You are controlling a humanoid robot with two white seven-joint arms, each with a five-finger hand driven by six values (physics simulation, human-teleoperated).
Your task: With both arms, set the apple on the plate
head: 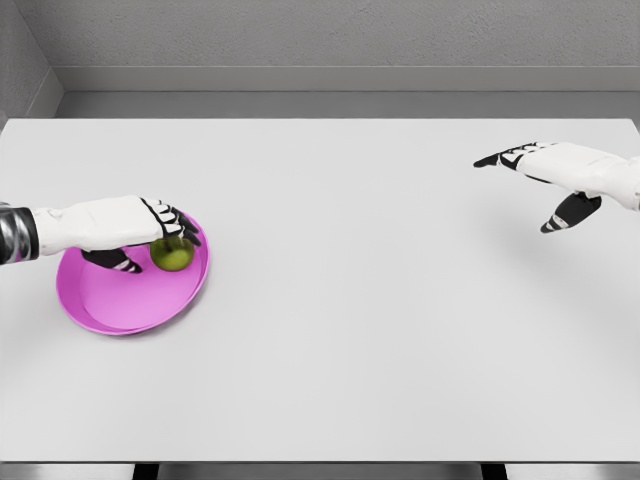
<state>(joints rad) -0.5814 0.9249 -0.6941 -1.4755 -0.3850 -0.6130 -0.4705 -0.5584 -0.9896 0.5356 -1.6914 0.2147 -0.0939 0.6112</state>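
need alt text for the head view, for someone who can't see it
The left robot hand grips a green apple over a pink plate at the left of a white table. The right robot hand hovers open over the table's far right, holding nothing.

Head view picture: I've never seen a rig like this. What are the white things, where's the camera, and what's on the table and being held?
This is a simulator's render, seen from a camera on a humanoid robot's head, looking down at a white table. The white shapes are its two arms with five-finger hands. The left hand is curled around a green apple over a pink plate. Whether the apple already rests on the plate is hard to tell. The right hand hovers at the right, fingers spread, holding nothing.
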